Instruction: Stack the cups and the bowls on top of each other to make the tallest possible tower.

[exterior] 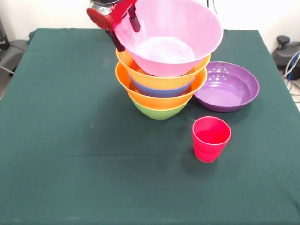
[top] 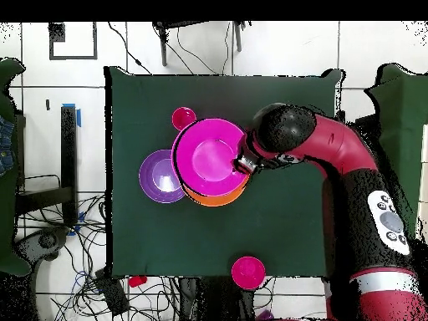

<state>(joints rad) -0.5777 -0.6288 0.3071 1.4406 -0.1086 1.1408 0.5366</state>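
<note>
tool (exterior: 126, 33) straddles pink bowl (exterior: 171, 35) rim at 9 o'clock, bowl tilted on tower (exterior: 161, 89); level it, probably centre, then withdraw.

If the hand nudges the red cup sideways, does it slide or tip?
The red cup stands upright and alone on the green cloth, so it probably drags rather than glides. It looks like thin plastic, likely light. Its base is narrower than its rim, so a push near the rim may tip it, and then it could roll.
</note>
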